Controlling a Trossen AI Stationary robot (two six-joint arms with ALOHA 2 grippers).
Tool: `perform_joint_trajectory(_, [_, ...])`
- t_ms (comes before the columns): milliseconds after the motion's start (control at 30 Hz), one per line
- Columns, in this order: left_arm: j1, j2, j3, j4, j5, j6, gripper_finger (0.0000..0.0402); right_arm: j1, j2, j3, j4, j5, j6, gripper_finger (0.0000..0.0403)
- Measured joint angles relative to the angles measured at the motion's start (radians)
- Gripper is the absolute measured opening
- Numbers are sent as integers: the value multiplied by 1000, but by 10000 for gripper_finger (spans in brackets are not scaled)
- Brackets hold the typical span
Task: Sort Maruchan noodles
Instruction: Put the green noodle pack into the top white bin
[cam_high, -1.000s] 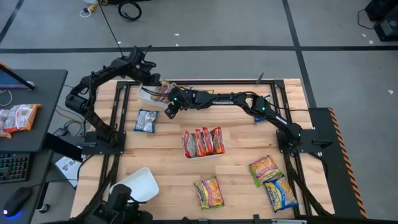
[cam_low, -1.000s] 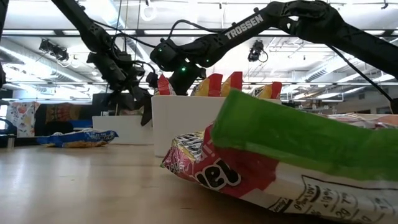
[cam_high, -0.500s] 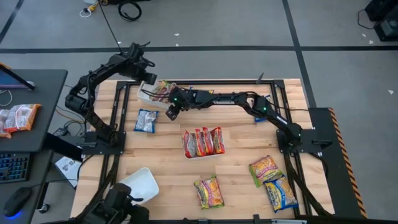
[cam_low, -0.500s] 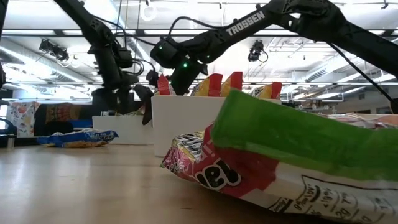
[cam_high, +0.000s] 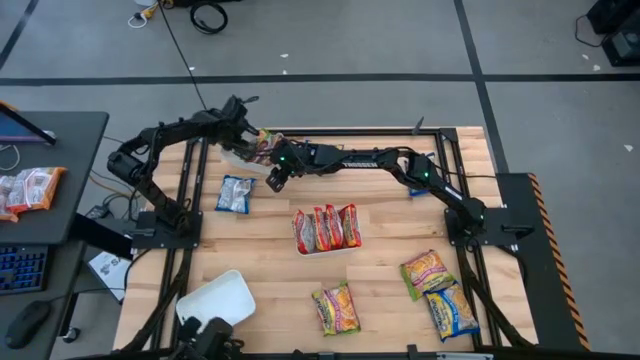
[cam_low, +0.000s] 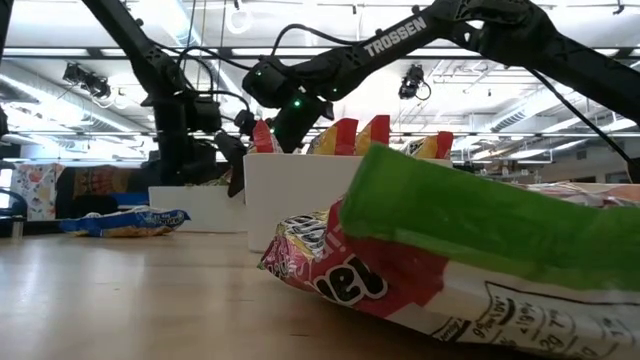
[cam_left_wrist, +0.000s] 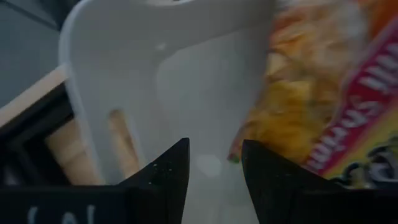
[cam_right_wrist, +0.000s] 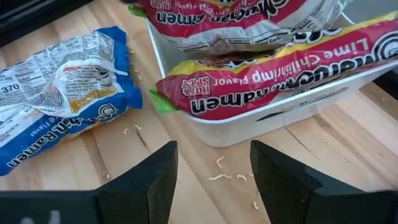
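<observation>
My left gripper (cam_high: 246, 141) (cam_left_wrist: 214, 163) hangs open, pointing steeply down over a white tray (cam_high: 232, 156) (cam_left_wrist: 124, 50) at the table's far left. A yellow-orange Maruchan packet (cam_left_wrist: 311, 93) lies in that tray beside the fingers. My right gripper (cam_high: 274, 178) (cam_right_wrist: 211, 165) stands open just off the tray's near side, above bare wood. Red packets (cam_right_wrist: 267, 81) fill the tray's near part (cam_right_wrist: 249, 121). A blue-and-yellow packet (cam_high: 235, 193) (cam_right_wrist: 62, 74) lies flat on the table near the tray.
A second white tray (cam_high: 326, 247) at the table's middle holds several red packets standing on edge. Two yellow-and-pink packets (cam_high: 428, 270) (cam_high: 452, 311) (cam_high: 335, 308) and a blue-and-yellow one lie at the near right. Another white tray (cam_high: 215, 296) sits at the near left edge.
My left gripper has come down from behind the table's far edge toward the far-left tray and has rolled at the wrist; it now hangs over the tray's inside. My right gripper has kept still.
</observation>
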Motion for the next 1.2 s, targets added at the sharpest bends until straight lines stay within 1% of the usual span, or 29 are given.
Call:
perform_joint_trajectory(133, [-53, 0, -1, -10, 3, 8, 143, 0, 0, 0, 1, -1, 3, 206])
perform_joint_trajectory(400, [-156, 0, -1, -46, 161, -11, 142, 12, 0, -1, -16, 10, 5, 206])
perform_joint_trajectory(600, [-168, 0, -2, -61, 254, -11, 141, 11, 2, -2, -32, 15, 26, 206])
perform_joint_trajectory(733, [-152, 0, -2, -64, 265, -17, 141, 18, 0, -2, -52, 29, 7, 206])
perform_joint_trajectory(800, [-143, 0, -1, -75, 254, -16, 142, 28, -11, -2, -77, 38, -22, 206])
perform_joint_trajectory(967, [-119, -23, -1, -134, 214, -10, 148, 44, -87, 1, -163, 44, -113, 206])
perform_joint_trajectory(1067, [-110, -48, -1, -151, 207, -10, 169, 46, -123, 1, -248, 32, -152, 206])
perform_joint_trajectory(1133, [-108, -66, 0, -153, 199, -6, 190, 49, -147, -1, -299, 21, -154, 206])
perform_joint_trajectory(1200, [-108, -87, 0, -156, 170, 20, 211, 60, -180, -1, -328, 22, -138, 206])
